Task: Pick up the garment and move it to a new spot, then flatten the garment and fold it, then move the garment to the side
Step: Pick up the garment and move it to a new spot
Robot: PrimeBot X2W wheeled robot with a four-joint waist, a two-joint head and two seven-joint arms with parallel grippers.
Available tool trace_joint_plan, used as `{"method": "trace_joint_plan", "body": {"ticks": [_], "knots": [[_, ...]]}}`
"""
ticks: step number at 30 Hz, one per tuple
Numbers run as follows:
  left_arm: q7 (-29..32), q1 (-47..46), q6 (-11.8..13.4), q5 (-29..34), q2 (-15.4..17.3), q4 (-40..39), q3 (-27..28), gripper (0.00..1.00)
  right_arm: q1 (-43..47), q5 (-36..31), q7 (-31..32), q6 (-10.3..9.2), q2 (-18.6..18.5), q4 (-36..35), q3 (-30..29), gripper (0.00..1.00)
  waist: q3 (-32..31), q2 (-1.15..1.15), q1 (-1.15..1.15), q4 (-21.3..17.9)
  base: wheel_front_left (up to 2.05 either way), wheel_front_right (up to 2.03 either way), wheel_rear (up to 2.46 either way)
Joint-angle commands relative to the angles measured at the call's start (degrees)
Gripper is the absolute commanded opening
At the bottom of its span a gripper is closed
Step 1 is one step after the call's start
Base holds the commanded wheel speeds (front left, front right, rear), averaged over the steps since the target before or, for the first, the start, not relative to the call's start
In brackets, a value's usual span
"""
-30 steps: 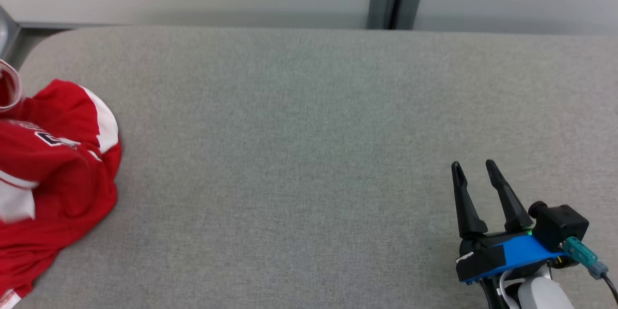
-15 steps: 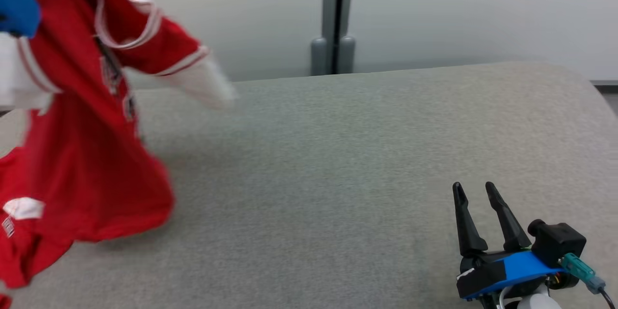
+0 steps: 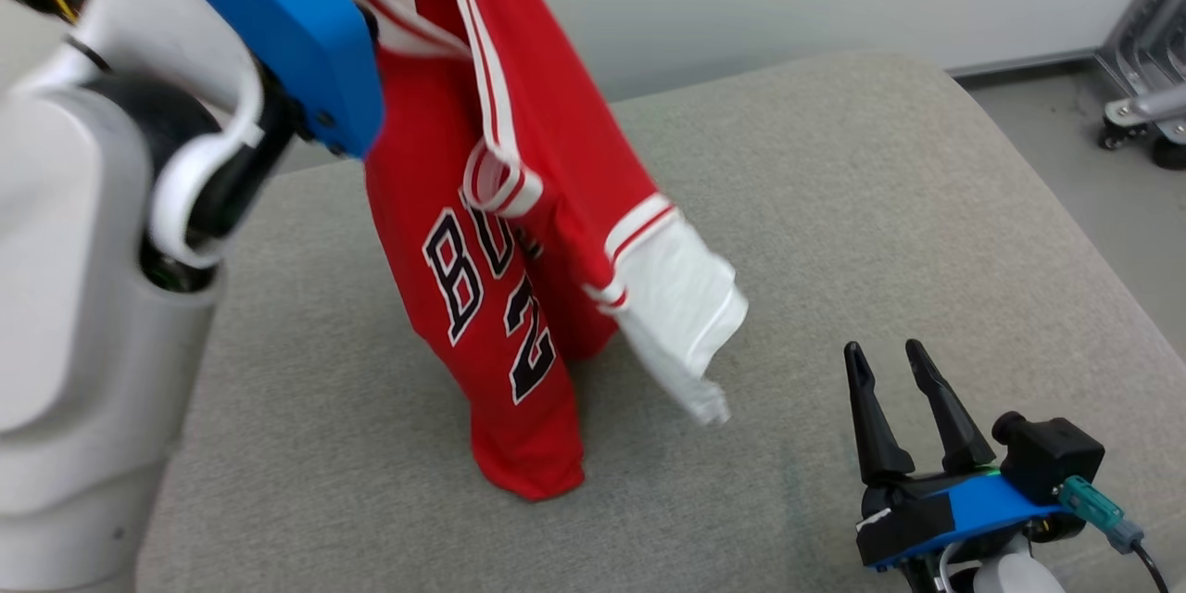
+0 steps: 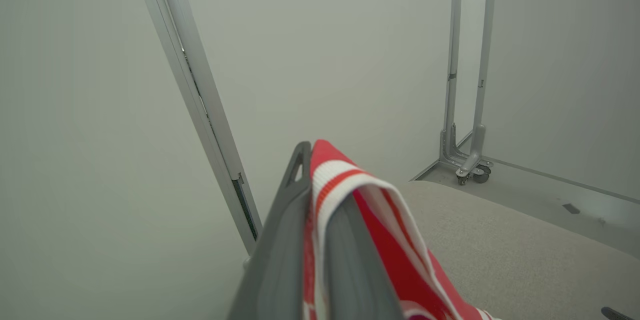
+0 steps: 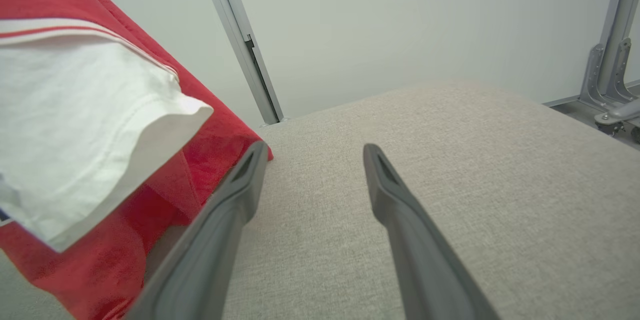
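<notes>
Left gripper (image 4: pixel 316 170) first: its fingers are pressed tight together on the striped red-and-white trim of the garment (image 3: pixel 482 296), with the band pinched right between them. That is a firm hold, high up.

From that grip the red jersey drops straight down beneath the gripper in a long bunched column, black lettering facing out. A white sleeve (image 3: pixel 681 306) flares off to the side away from the arm. The bottom hem reaches the grey padded surface (image 3: pixel 834 204). Whether it is resting there or only brushing it, I cannot tell.

Here is the big change. A second ago this jersey was a crumpled heap lying on the pad. Half a second ago it was coming up, blurred and swinging. Now it hangs clear from the left gripper. The head camera has turned in that time too, so much of the shift across the picture is the view's own.

So the pick-up looks done and the carry to a new spot seems to be on; laying it down, flattening and folding are all ahead.

Further out, well off to the jersey's far side, the right gripper (image 3: pixel 883 352) sits low over the pad with its fingers spread wide and nothing between them, just as it was a second ago. It is free to help with the spreading.
</notes>
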Motion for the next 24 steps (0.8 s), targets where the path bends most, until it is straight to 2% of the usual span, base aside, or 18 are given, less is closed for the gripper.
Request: {"method": "trace_joint_plan", "body": {"ticks": [1,4,8,10,11,12,13,14,19,24], "knots": [[-0.84,1.52,0.23,0.24,-0.34,0.98,-0.36,0.00,-0.82,0.16,-0.18,0.03,-0.22,-0.20,0.22,1.00,0.30,0.00,0.00,-0.49,0.00,0.00,0.00],[-3.51,6.01,0.68,0.88,-1.61,5.10,-2.07,0.00,-1.18,0.82,-0.18,0.03,-0.23,-0.48,0.57,1.00,1.62,0.00,0.00,-1.94,0.00,0.00,0.00],[-10.07,12.53,2.04,3.59,-2.61,12.64,-4.11,0.00,-1.87,1.44,-0.20,0.03,-0.24,-0.74,1.32,1.00,2.65,0.00,0.00,-3.27,0.00,0.00,0.00],[-13.02,16.70,2.54,2.00,-5.45,17.23,-4.55,0.00,-1.71,1.48,-0.20,0.03,-0.21,-0.71,1.26,1.00,2.90,0.00,0.00,-3.36,0.00,0.00,0.00],[-14.25,18.10,2.39,2.08,-6.16,19.30,-5.08,0.30,-1.55,1.35,-0.20,0.03,-0.25,-0.74,1.05,1.00,2.91,0.00,0.00,-3.22,0.00,0.00,0.00],[-15.52,19.21,2.27,1.96,-6.87,21.21,-5.49,0.47,-1.38,1.04,-0.19,0.03,-0.24,-0.73,0.85,1.00,2.95,0.00,0.00,-3.05,0.00,0.00,0.00],[-16.82,20.34,2.35,1.81,-7.61,23.01,-5.91,0.94,-1.24,0.76,-0.20,0.03,-0.24,-0.71,0.61,1.00,2.88,0.00,0.00,-2.77,0.00,0.00,0.00],[-17.82,21.42,2.16,2.03,-8.32,24.79,-6.50,1.00,-1.11,0.43,-0.19,0.03,-0.21,-0.71,0.40,1.00,2.71,0.00,0.00,-2.36,0.00,0.00,0.00],[-23.68,25.18,1.28,0.95,-12.02,29.17,-7.88,1.00,-0.23,-0.89,-0.20,0.03,-0.22,-0.61,-0.20,1.00,1.36,0.00,0.00,0.35,0.00,0.00,0.00],[-31.75,29.57,0.78,-0.47,-13.42,27.11,-6.88,1.00,0.80,-1.87,-0.18,0.03,-0.21,-0.65,-0.54,1.00,-0.36,0.00,0.00,4.04,0.00,0.00,0.00]]}}
